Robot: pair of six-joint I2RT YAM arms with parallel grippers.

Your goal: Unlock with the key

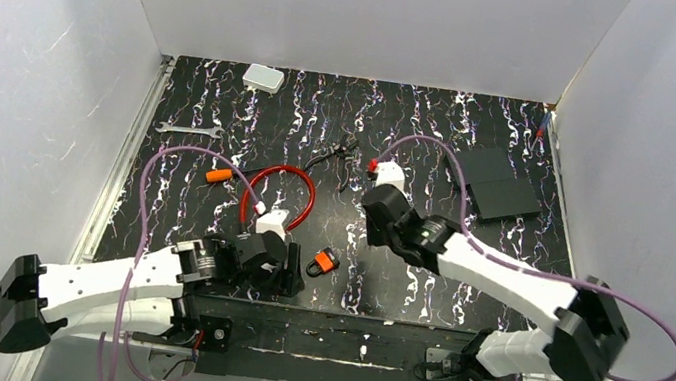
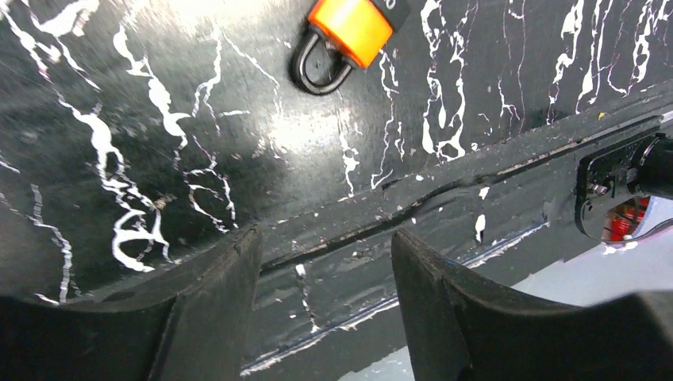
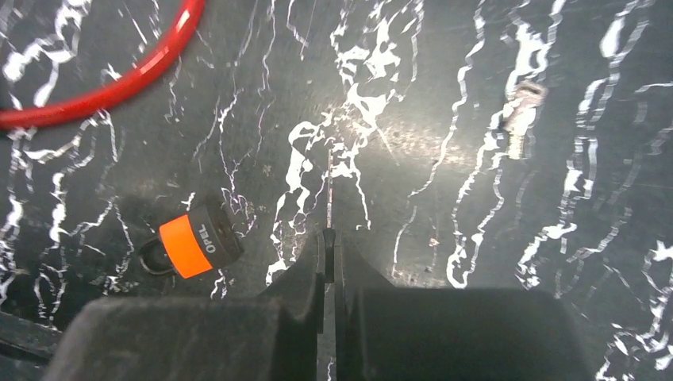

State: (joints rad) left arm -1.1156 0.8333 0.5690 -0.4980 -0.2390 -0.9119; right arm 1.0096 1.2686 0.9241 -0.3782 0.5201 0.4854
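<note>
Just up and right of the padlock (image 1: 323, 261), your R gripper (image 3: 329, 242) is clenched on the key (image 3: 328, 186). The thin blade pokes out past the tips, off the table and clear of the lock.

Biggest risk, I'd say: the padlock lies loose and flat with nothing pinning it. Your L gripper (image 2: 325, 246) sits just left of it, released, nothing between the fingers. Push the key in like that and the lock prob skates away.

Next risk: the blade is held edge-on in a tip pinch. Any side load at the keyhole could twist it or pop it out.

Smaller one: I can't see the keyhole from any view, so your approach angle is a guess.

Room now: plain white walls (image 1: 361, 12) on three sides. The table (image 1: 422, 142) is black w/ white marbling, glossy, w/ a glare patch right of the padlock. That busy pattern hides small stuff.

The red cable loop (image 3: 119, 90) lies just beyond the padlock. Further right there's a pale metal bit (image 3: 522, 107), maybe a spare key, can't tell.
</note>
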